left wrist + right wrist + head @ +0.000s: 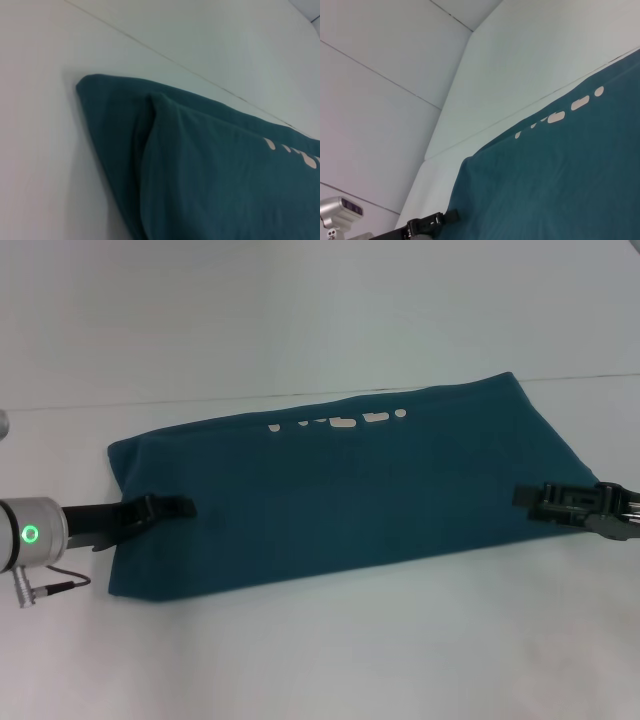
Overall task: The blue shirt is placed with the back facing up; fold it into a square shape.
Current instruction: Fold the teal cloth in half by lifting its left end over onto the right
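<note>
Blue shirt (350,490) lies folded in a long band across the white desk (400,660), white lettering (340,423) along its 12 o'clock edge. Left hand (170,508) sits over the 9 o'clock end, right hand (535,498) over the 3 o'clock end; can't tell whether either is apart or together. Bare desk toward 6 o'clock.

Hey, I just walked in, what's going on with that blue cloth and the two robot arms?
A two-armed robot is folding a dark teal-blue knit T-shirt on a white table. The shirt already lies as a long folded band, with bits of white lettering peeking out along its far edge. The left gripper is over the shirt's left end and the right gripper is at its right end. It is not yet a square.
</note>
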`<state>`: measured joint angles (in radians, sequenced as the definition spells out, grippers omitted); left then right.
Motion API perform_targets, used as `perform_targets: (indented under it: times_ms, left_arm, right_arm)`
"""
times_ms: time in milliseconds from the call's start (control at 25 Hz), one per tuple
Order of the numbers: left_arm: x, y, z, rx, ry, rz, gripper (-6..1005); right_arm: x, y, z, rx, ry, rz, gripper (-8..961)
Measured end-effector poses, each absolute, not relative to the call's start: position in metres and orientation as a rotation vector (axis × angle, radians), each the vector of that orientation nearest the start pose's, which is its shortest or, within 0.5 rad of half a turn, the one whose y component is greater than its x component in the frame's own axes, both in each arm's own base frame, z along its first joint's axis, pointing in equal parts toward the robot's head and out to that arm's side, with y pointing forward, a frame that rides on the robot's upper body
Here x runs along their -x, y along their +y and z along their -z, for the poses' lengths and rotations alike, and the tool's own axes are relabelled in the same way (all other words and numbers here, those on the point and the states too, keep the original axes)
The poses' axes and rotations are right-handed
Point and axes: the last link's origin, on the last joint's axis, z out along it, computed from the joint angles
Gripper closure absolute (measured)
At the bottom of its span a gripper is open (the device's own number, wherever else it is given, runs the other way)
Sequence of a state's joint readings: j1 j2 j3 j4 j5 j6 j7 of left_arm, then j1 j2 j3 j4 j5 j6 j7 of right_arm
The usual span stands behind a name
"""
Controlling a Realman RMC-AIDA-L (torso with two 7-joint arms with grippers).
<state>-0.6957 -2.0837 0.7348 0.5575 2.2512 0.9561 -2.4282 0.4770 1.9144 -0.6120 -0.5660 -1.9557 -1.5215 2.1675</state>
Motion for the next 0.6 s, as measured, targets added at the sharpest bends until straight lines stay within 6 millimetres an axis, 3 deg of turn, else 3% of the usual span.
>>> perform_targets:
  times_ms: [400,600]
  left_arm:
    - [0.2806,0.4086,0.0179,1.952,-1.738,0.462,465]
    - [0.2805,0.4090,0.0171,1.954,-1.733,0.464,640]
  right_arm:
    - [-0.3174,0.3324,-0.0654,2.173,1.744,-0.862,283]
    - [-0.3178,0.3327,-0.0667,2.165,1.742,-0.872,283]
